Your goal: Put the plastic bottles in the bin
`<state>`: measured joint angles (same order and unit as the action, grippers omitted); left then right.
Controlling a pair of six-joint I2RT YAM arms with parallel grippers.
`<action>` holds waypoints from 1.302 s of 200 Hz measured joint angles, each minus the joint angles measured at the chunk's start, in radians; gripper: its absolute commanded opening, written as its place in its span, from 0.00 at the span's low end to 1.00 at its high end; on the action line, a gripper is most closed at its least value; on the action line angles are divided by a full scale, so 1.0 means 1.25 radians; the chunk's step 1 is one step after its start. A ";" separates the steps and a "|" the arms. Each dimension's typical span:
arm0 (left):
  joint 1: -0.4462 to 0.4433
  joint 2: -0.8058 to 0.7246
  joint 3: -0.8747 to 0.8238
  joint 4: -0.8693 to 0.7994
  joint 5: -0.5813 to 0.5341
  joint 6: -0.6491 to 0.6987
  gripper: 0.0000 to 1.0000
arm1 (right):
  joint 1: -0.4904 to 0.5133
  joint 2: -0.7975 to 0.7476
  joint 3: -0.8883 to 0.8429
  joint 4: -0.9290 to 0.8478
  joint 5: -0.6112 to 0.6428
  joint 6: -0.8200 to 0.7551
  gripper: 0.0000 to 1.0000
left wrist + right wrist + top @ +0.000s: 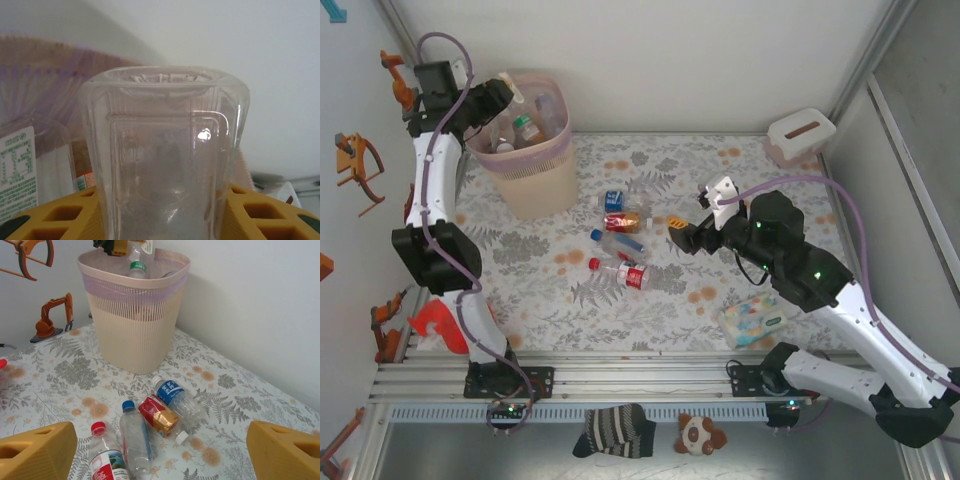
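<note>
Four bottles [620,273] lie bunched mid-worktop [520,250], with bare cloth on every side. The bin [535,185] stands well apart in the far-left corner, close to the walls [670,60], with at least two bottles inside. The left pincer [503,98] hangs over its rim, clamped on one clear bottle [165,160]. The right pincer [680,230], fingers wide apart, hovers just right of the bunch. The fern-printed cloth runs to white walls. One wipes pack [752,318] and one tissue box [800,135] sit along the right edge.

The bin [132,335] was ribbed beige with a pink liner [135,290]. The tablecloth [540,250] showed grey ferns and orange blossoms on white. The near bottle [102,455] wore a red cap and mostly red label; the gripped bottle [165,150] was clear.
</note>
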<state>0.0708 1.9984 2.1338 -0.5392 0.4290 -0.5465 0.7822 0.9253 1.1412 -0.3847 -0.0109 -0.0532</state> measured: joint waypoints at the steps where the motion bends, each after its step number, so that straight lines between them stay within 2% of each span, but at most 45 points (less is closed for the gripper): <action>1: 0.000 0.004 0.003 -0.003 0.002 0.000 0.42 | 0.000 0.000 0.000 0.000 0.000 0.000 0.87; 73: -0.015 0.081 0.089 -0.160 0.031 0.024 0.44 | 0.000 0.000 0.000 0.000 0.000 0.003 0.87; 137: -0.023 0.174 0.210 -0.286 0.047 0.096 0.45 | 0.000 0.000 0.000 0.000 0.000 0.003 0.87; 182: -0.026 0.230 0.302 -0.356 0.049 0.125 0.55 | 0.000 0.000 0.000 0.000 0.000 0.003 0.87; 200: -0.027 0.234 0.310 -0.363 0.049 0.133 0.63 | 0.000 -0.002 0.000 0.000 0.000 0.003 0.86; 260: -0.040 0.236 0.300 -0.418 0.037 0.144 0.72 | 0.000 -0.008 0.000 -0.001 0.000 0.003 0.86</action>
<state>0.0208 2.2932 2.5092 -1.0615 0.4747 -0.3664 0.7822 0.9150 1.1412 -0.3855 -0.0109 -0.0490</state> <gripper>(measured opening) 0.709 0.864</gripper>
